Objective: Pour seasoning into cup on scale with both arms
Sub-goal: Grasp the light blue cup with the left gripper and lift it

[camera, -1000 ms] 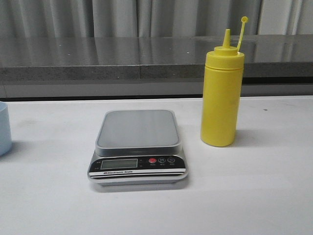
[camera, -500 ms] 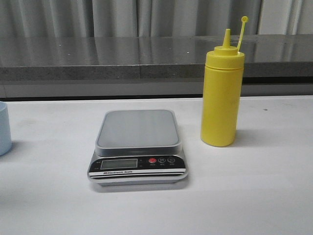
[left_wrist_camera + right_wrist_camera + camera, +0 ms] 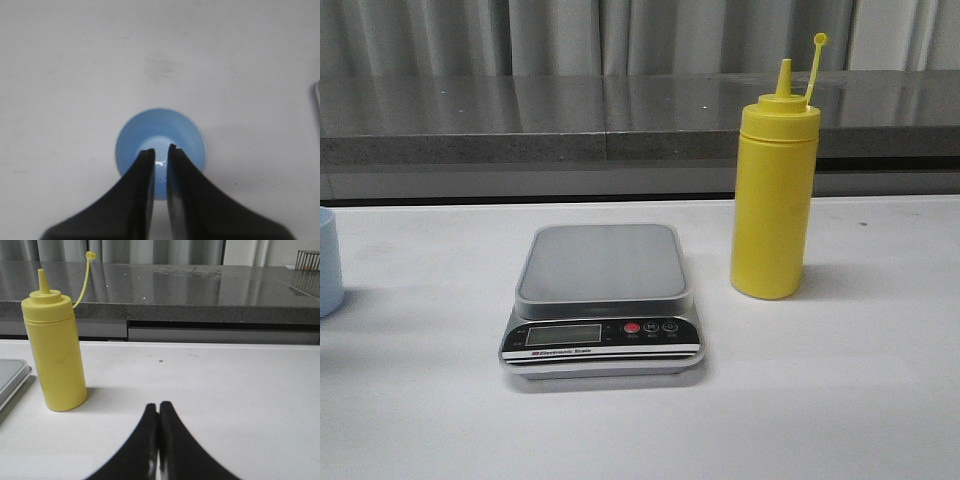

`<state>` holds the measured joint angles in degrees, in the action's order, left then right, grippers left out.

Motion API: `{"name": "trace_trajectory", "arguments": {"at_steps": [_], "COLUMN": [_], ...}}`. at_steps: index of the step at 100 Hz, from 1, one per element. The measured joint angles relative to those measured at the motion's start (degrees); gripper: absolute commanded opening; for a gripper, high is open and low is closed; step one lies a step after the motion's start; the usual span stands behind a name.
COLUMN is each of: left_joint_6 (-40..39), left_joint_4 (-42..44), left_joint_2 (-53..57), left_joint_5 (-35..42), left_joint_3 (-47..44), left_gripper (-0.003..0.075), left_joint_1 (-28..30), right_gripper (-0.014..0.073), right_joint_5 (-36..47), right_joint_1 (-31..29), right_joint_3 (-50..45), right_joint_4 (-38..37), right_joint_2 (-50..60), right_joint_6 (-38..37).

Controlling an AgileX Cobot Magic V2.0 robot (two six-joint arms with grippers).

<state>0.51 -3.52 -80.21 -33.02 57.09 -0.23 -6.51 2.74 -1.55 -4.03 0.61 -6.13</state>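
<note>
The yellow seasoning bottle [image 3: 773, 190] stands upright on the white table, right of the scale [image 3: 603, 300]; its cap strap sticks up. It also shows in the right wrist view [image 3: 56, 355]. The scale's platform is bare. The light blue cup [image 3: 328, 262] stands at the table's far left edge, cut off by the frame. In the left wrist view I look straight down into the cup [image 3: 150, 137]. My left gripper [image 3: 160, 150] hovers over the cup's mouth, its jaws a narrow gap apart and holding nothing. My right gripper [image 3: 158, 406] is shut and empty, low over the table to the right of the bottle.
A grey stone ledge [image 3: 620, 120] runs along the back of the table, with curtains behind it. A corner of the scale [image 3: 10, 377] shows beside the bottle in the right wrist view. Neither arm shows in the front view.
</note>
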Motion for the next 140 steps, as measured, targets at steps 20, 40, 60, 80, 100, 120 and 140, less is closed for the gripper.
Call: {"name": "trace_trajectory", "arguments": {"at_steps": [20,40,60,80,100,120,140], "left_joint_6": [0.0,0.0,-0.87,-1.06,-1.06,-1.06,-1.06], "left_joint_4": [0.0,0.0,0.0,0.0,0.13,0.13,0.13], "left_joint_2": [-0.56,-1.47,-4.71,-6.24,-6.73,-10.93,-14.58], "left_joint_5": [-0.38,-0.47,-0.47,-0.11,2.13,2.72,3.0], "left_joint_3": [0.0,0.23,0.32,0.32,0.32,0.45,0.45], "left_gripper": [0.0413,0.041,0.041,0.041,0.041,0.041,0.0409], "left_joint_1": [0.14,0.14,0.39,1.76,2.39,2.39,2.39], "right_gripper": [-0.0066,-0.0066,-0.0066,-0.0066,-0.0066,-0.0066,-0.0066], "right_joint_5": [0.0,0.0,0.0,0.0,0.0,0.0,0.0], "right_joint_1": [0.0,0.0,0.0,0.0,0.0,0.0,0.0], "right_joint_3": [0.0,0.0,0.0,0.0,0.0,0.0,0.0], "right_joint_4": [0.0,0.0,0.0,0.0,0.0,0.0,0.0], "right_joint_2": [0.0,0.0,0.0,0.0,0.0,0.0,0.0], "right_joint_6": [0.0,0.0,0.0,0.0,0.0,0.0,0.0]}}
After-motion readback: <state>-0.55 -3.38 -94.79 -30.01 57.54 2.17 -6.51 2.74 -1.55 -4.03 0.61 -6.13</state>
